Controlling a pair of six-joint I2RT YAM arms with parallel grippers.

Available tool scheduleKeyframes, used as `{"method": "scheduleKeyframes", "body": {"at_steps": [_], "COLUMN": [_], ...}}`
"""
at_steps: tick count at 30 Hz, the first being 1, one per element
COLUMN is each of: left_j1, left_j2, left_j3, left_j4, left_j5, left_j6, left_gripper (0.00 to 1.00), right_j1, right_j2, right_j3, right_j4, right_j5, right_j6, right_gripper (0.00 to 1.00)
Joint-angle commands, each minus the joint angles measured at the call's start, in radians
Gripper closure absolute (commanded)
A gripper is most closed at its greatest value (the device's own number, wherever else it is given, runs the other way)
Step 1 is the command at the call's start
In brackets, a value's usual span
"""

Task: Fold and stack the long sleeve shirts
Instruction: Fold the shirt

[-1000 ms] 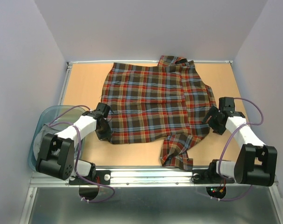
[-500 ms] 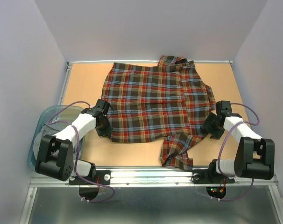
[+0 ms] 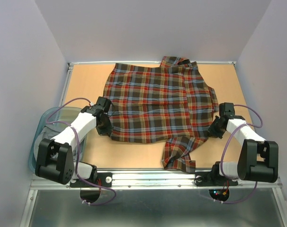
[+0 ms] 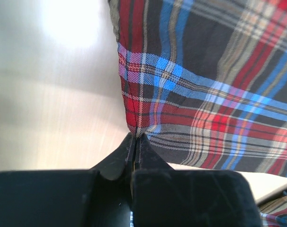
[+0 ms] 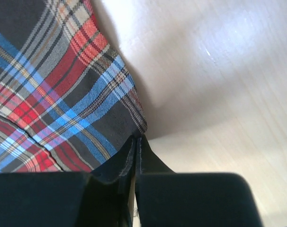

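Dealing with one plaid shirt (image 3: 160, 106), spread flat over the middle of the worktop (image 3: 86, 85), collar end at the right, one sleeve (image 3: 179, 153) bunched out past the near side. No telling from these views whether other shirts wait elsewhere.

Pinched at its left edge by the left gripper (image 3: 107, 125): fingertips (image 4: 117, 161) pressed together, plaid puckering into them in the left wrist view.

Pinched now on the opposite edge too, by the right gripper (image 3: 214, 128). A second ago was just above the cloth's right edge with fingers apart; since then has come down on the shoulder end and closed on it. In the right wrist view, shut tight on only the very corner of that end, a thin bite by the look of it.

Means both ends in hand at once, so probably ready for a lift or a fold across the body. Worth watching the right hold: with so little cloth taken, could slip free under tension. Yet to tuck the sleeve; yet to fold or stack anything.

Off the worktop's left edge, beside the left arm, a clear bluish tub (image 3: 39, 127).
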Motion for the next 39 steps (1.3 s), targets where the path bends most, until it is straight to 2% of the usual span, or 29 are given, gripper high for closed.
{"method": "scheduleKeyframes", "body": {"at_steps": [1, 11, 17, 25, 39], "left_j1": [-0.003, 0.022, 0.045, 0.072, 0.115], "left_j2": [-0.034, -0.127, -0.120, -0.013, 0.290], "left_j3": [0.069, 0.070, 0.125, 0.245, 0.506], "left_j4": [-0.072, -0.178, -0.165, -0.059, 0.098], "left_j5": [-0.066, -0.123, -0.141, -0.152, -0.179], "left_j6": [0.037, 0.072, 0.066, 0.080, 0.122], "left_gripper": [1.00, 1.00, 1.00, 1.00, 1.00], "right_j1": [-0.007, -0.007, -0.007, -0.007, -0.007], "right_j2": [-0.059, -0.179, -0.153, -0.026, 0.281], "right_j3": [0.016, 0.134, 0.261, 0.439, 0.700], "right_j4": [-0.001, -0.160, -0.179, -0.148, -0.053], "right_j5": [0.038, 0.106, 0.123, 0.107, 0.012], "right_j6": [-0.011, -0.031, -0.041, -0.063, -0.100], "right_gripper": [0.99, 0.99, 0.99, 0.99, 0.99]}}
